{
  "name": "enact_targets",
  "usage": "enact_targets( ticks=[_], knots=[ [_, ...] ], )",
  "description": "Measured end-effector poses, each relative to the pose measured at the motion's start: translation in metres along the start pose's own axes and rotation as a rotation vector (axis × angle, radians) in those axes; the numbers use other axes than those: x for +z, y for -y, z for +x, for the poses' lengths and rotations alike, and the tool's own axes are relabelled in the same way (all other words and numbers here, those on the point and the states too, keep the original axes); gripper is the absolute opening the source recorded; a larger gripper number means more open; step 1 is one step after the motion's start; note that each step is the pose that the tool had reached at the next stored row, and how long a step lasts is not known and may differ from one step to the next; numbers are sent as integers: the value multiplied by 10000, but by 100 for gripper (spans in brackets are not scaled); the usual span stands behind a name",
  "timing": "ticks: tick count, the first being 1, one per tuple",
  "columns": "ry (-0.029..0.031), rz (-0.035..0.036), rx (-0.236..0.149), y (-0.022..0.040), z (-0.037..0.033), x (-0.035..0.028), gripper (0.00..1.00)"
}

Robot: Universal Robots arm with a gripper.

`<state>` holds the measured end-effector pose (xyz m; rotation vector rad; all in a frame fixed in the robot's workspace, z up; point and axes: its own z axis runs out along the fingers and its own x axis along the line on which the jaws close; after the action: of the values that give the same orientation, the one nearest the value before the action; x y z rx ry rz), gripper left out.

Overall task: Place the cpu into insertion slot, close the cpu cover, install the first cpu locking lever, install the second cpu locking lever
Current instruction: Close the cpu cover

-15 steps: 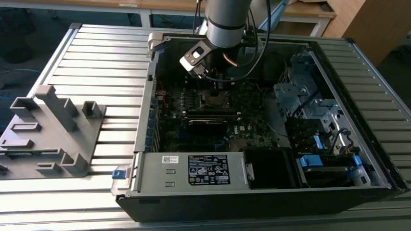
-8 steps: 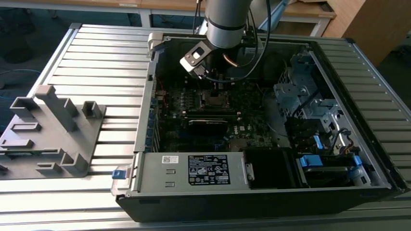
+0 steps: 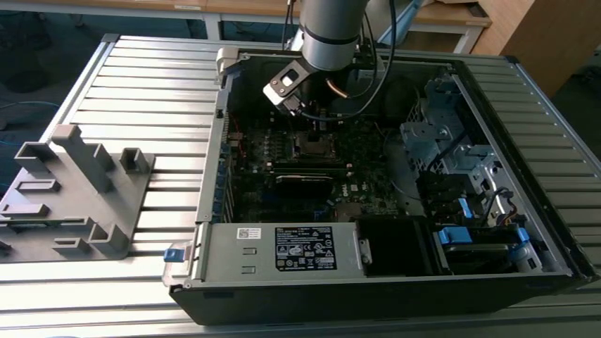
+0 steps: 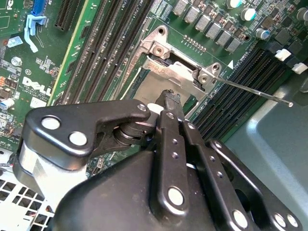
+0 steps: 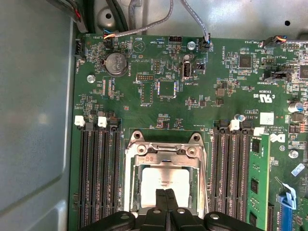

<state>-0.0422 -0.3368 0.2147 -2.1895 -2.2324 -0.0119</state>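
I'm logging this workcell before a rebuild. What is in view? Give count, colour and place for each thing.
table: one, grey, slatted, under everything
computer case: one, black and grey, open, lying on the table
fixture: one, grey, on the table at the exterior view's left
power supply: one, grey with a dark label, at the case's near edge
motherboard: one, green, inside the case
memory slots: several, black, on both sides of the socket
coin cell: one, silver, on the motherboard
cpu: one, silver-grey, seated under the cover's window
cpu cover: one, shiny silver, down over the cpu
locking lever: one, thin silver rod, sticking out beside the socket
arm: one, grey, reaching into the case
gripper: one, black, shut, tips over the cpu
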Motion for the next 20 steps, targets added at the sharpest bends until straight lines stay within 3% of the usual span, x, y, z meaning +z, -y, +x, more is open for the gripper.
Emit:
enact_targets(
  ticks=[6,13,20],
  knots=[
    [0,2,-126,0,0,1,11],
    [5,17,-1124,0,0,3,11],
    [5,19,-1208,0,0,3,11]
  ],
)
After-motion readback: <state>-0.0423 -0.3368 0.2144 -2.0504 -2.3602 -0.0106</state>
